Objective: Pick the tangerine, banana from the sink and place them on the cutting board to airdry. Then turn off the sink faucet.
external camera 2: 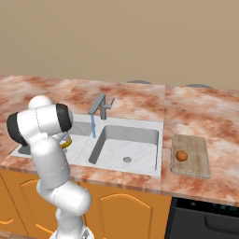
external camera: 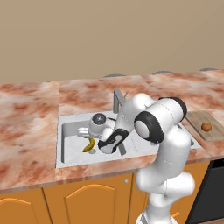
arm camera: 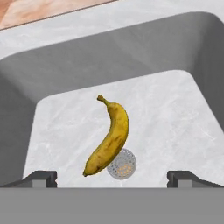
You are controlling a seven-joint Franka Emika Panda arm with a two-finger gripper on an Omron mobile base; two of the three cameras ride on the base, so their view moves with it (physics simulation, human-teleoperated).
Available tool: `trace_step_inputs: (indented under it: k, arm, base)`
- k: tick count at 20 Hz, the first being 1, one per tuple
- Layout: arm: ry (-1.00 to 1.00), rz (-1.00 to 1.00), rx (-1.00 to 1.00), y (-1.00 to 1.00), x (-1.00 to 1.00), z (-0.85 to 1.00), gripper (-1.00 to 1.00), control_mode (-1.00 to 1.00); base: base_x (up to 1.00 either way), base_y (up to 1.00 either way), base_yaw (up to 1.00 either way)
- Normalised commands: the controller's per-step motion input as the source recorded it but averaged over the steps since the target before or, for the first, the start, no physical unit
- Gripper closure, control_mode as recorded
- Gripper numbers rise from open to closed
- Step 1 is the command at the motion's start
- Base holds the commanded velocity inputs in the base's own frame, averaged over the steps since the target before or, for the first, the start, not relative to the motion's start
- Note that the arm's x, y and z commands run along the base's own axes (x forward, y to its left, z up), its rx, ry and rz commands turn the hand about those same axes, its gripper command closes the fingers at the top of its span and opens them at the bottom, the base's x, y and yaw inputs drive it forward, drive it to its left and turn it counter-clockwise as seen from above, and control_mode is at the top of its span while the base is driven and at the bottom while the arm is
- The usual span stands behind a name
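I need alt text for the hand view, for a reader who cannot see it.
A yellow banana lies on the floor of a light grey sink basin, its lower end beside the round drain. The open gripper hovers above it, one dark fingertip at each side.

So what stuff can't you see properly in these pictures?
- Banana, right base view: a yellow sliver, the arm covers the rest.
- Sink, left base view: the arm hides its right side.
- Gripper, hand view: just the fingertips rise at the bottom edge.
- Tangerine on the cutting board: too small for skin detail.
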Motion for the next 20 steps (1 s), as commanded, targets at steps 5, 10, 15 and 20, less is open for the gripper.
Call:
trace_step_inputs:
  k: [5,10,15,20]
  arm:
    - [0.0,-0.03,0.0,0.09,0.08,-0.19,-1.0,-1.0]
    - [0.0,-0.05,0.0,0.02,0.11,-0.2,-1.0,-1.0]
    - [0.0,-0.05,0.0,0.03,0.14,-0.15,-1.0,-1.0]
    - [0.01,-0.05,0.0,0.06,0.18,-0.15,-1.0,-1.0]
  base:
    - [0.0,0.0,0.0]
    - [0.0,0.0,0.0]
    - [0.0,0.0,0.0]
    - [0.0,0.0,0.0]
